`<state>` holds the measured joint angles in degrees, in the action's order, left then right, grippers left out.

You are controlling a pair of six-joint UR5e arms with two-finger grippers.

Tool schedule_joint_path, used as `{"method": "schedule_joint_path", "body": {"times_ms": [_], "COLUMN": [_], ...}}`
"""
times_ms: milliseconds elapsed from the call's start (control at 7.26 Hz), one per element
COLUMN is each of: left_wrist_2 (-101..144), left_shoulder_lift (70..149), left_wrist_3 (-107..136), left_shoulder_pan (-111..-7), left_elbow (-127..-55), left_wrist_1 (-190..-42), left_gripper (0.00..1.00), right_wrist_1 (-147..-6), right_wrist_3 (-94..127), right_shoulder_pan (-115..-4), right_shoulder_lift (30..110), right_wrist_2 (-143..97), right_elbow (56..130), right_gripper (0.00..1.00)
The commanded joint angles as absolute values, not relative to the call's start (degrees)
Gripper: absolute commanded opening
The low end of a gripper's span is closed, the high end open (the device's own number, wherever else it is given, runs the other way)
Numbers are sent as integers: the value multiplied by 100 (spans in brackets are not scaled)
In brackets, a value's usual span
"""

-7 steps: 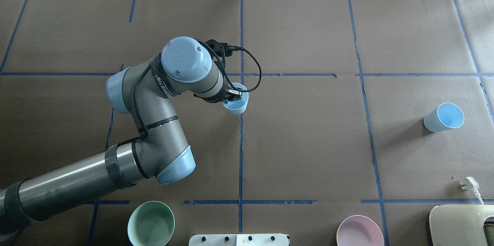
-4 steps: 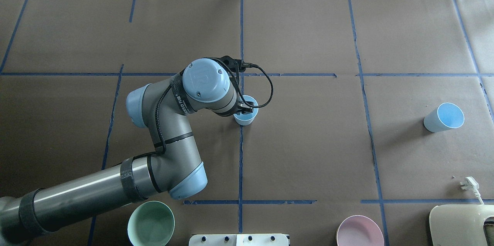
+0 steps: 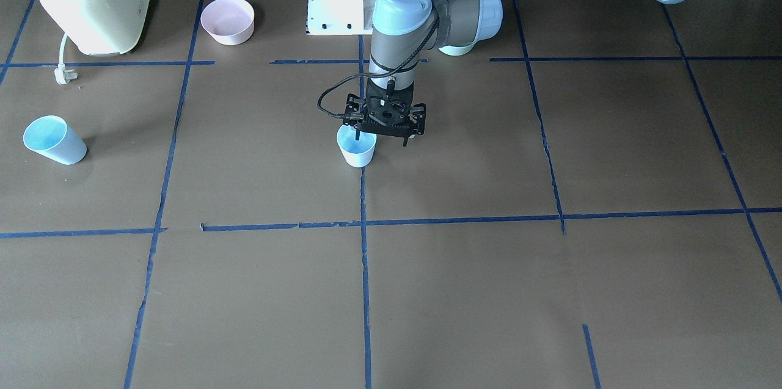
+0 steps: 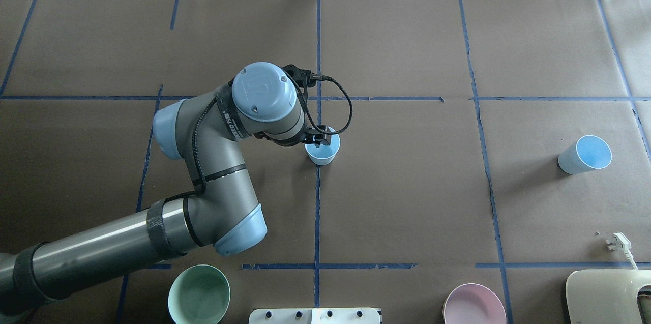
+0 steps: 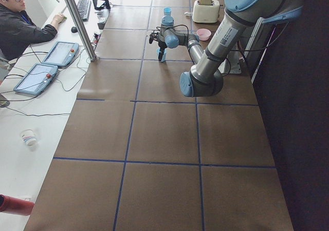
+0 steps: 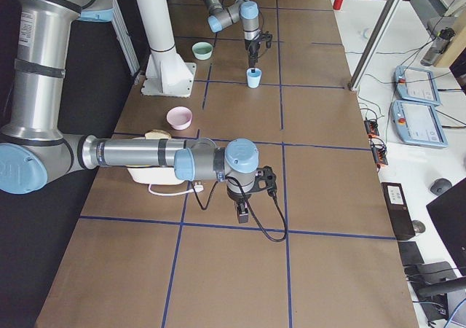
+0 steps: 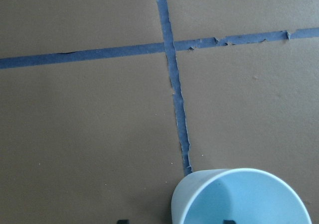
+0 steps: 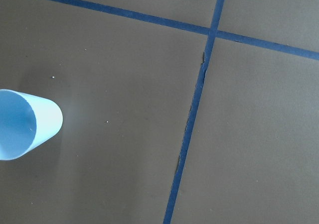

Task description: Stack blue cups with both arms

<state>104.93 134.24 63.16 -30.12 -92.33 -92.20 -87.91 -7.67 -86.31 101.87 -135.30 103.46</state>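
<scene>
My left gripper [image 3: 380, 137], spread, straddles the rim of the centre blue cup [image 3: 356, 154] — the other blue cup [image 3: 54, 140] sits nearer my right gripper [image 6: 242, 213], whose grip I cannot tell.

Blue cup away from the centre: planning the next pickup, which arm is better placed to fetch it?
Right. That cup stands far on the robot's right, in the right wrist view; the left gripper straddles the rim of the other cup at centre.
</scene>
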Motion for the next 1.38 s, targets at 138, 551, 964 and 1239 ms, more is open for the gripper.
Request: {"method": "schedule_joint_path", "body": {"times_ms": [138, 551, 964, 1239], "left_wrist_2": [11406, 12336, 13691, 13685], "left_shoulder_lift": [11924, 10471, 9304, 8425], "left_wrist_3": [4456, 1355, -1383, -1406], "left_shoulder_pan": [-4091, -6373, -8459, -9050], "left_elbow": [-11246, -10770, -9705, -9755], "left_wrist_1": [-7972, -8103, -8112, -8278], "left_gripper": [99, 99, 99, 100], "right_wrist_1": [-8483, -8481, -8481, -8473], "right_wrist_3": [-765, -529, -510, -379], "right_shoulder_pan": [-8631, -8622, -8613, -8543], "right_shoulder_lift": [10187, 10178, 10169, 10169], "right_wrist_2": [-13561, -13553, -13570, -13588], "right_elbow": [10345, 10345, 10345, 10345], "right_gripper": [100, 100, 100, 100]}}
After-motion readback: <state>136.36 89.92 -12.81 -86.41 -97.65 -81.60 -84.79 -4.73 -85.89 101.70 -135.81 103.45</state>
